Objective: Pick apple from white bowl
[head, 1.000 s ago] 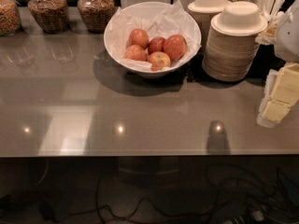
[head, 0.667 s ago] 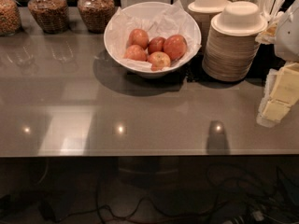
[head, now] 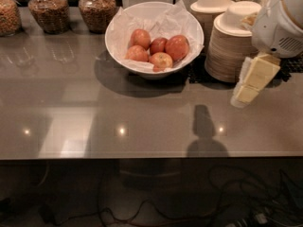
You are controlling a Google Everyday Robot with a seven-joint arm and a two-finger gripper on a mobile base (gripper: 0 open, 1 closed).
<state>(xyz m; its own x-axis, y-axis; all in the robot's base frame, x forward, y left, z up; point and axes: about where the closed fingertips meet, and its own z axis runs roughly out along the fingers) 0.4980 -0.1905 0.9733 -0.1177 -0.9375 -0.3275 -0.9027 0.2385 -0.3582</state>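
Note:
The white bowl (head: pixel 120 25), wide and lined with crumpled white paper, stands at the back middle of the grey table. It holds several apples. The apple (head: pixel 177 47), the largest, red-orange and glossy, lies at the right of the pile. A smaller darker apple (head: pixel 158 45) is beside it, and one with a yellowish patch (head: pixel 161 60) lies in front. My gripper (head: pixel 247 90), pale yellow under the white arm (head: pixel 279 27), hangs above the table to the right of the bowl, in front of the stacked bowls, and holds nothing.
Two stacks of cream disposable bowls (head: pixel 232 46) stand right of the white bowl, close behind the gripper. Three glass jars (head: pixel 97 6) of brown food line the back left. The table's front edge (head: pixel 142 157) runs across the lower view, with cables on the floor below.
The gripper has moved left, closer to the white bowl. The bowl and apples have not moved.

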